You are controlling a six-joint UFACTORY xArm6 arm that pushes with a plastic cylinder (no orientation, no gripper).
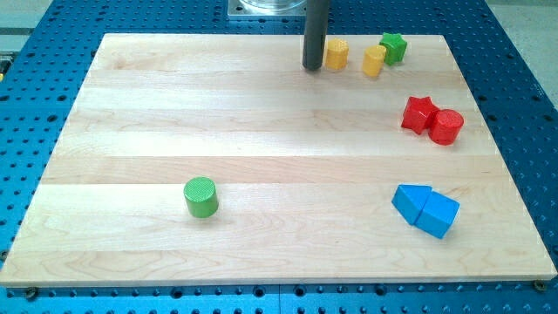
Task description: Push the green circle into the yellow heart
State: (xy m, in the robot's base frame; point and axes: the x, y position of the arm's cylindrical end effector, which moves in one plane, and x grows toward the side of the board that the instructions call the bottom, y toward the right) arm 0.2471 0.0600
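No jaws, only my tip [312, 66]; green circle [201, 196] is a ridged-topped upright cylinder.

A lab bench is suggested by the blue perforated base [523, 105] under a wooden tabletop [261, 131].

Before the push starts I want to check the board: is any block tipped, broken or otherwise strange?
Nothing stands out. The green circle stands upright and alone at lower left, far from my tip, which sits just left of a yellow block near the top.
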